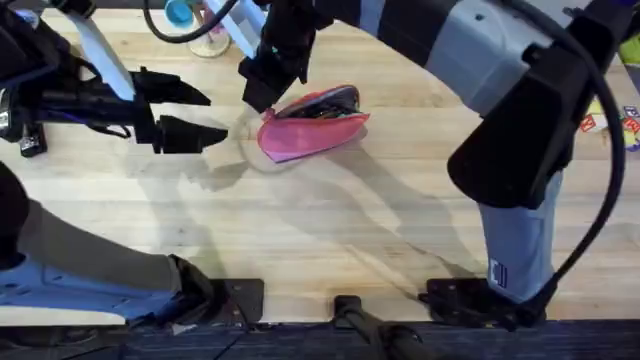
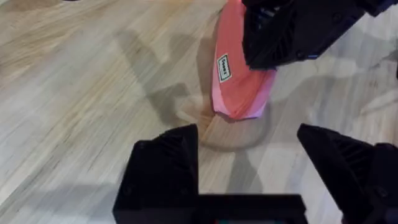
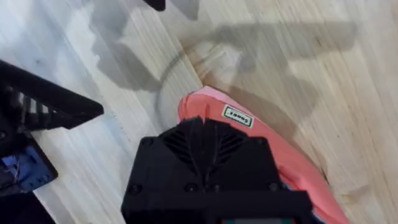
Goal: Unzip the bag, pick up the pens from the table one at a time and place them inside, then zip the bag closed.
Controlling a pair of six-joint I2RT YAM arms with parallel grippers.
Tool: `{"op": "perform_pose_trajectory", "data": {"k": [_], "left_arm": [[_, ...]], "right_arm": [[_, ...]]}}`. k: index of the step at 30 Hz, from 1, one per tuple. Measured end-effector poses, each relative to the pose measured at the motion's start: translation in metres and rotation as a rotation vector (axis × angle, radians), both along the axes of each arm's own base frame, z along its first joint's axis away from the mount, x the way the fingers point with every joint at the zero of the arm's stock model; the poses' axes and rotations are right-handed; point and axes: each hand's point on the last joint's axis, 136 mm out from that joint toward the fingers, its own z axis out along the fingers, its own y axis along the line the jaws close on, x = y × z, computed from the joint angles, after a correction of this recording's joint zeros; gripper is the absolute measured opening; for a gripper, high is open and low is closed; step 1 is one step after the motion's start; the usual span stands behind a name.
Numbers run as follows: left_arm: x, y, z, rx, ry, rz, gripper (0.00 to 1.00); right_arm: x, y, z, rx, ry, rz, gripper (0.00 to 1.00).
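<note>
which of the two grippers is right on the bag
The right gripper, at the bag's left end. The left gripper hangs open beside it, apart from the fabric.

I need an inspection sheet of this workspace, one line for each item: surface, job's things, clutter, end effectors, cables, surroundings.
Surface: light wooden table, grain visible, a faint ring mark beside the pouch.
Job's things: pink-red bag lies near the table's middle, zipper open, dark items inside; a small white label on its side. Loose pens on the table: nothing seen.
Clutter: a clear jar with a blue top at the far edge.
End effectors: left end effector open, hovering just left of the bag, empty. Right end effector sits at the bag's left end; its fingers are shut together.
Cables: black cable loops along the right arm.
Surroundings: coloured papers at the right edge.
</note>
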Motion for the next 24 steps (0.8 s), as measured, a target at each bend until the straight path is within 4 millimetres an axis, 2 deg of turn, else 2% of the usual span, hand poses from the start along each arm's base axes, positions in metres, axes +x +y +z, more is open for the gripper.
{"op": "perform_pose_trajectory", "data": {"k": [13,16,20,24], "left_arm": [[-0.010,-0.043,-0.029,0.059,0.004,-0.171,0.993],[-0.012,-0.046,-0.034,0.060,-0.001,-0.180,0.993],[-0.015,-0.053,-0.046,-0.012,0.008,-0.195,0.993],[-0.010,-0.058,-0.050,-0.068,-0.012,-0.194,0.994]], "right_arm": [[0.000,0.000,0.000,0.000,0.000,0.000,0.030],[0.000,0.000,0.000,0.000,0.000,0.000,0.030],[0.000,0.000,0.000,0.000,0.000,0.000,0.030],[0.000,0.000,0.000,0.000,0.000,0.000,0.030]]}}
